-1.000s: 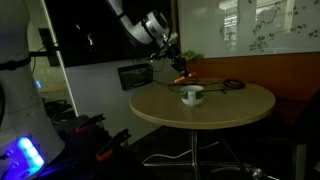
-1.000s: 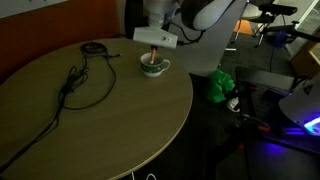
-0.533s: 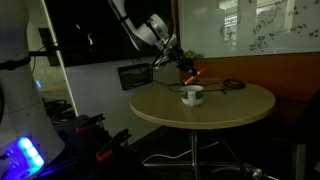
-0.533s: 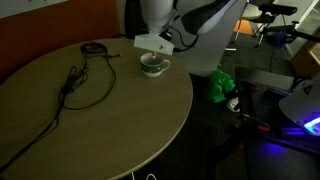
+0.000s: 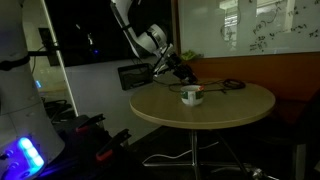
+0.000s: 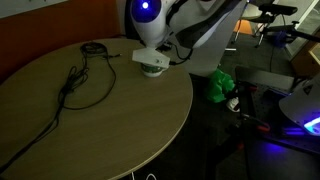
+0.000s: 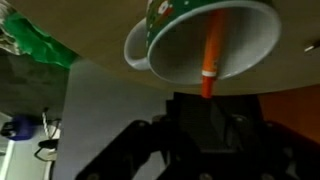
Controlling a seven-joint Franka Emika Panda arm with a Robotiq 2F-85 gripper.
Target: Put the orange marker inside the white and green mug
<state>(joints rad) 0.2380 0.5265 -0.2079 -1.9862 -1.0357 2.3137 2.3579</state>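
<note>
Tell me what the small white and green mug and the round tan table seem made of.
Small white and green mug: likely glazed ceramic, smooth glossy wall with green print. Round tan table: probably wood or laminate, even matte top; grain unclear.

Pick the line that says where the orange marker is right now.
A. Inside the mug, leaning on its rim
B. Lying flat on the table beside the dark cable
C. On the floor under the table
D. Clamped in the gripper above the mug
A: the wrist view shows the orange marker inside the white and green mug, its end poking over the rim.
</note>
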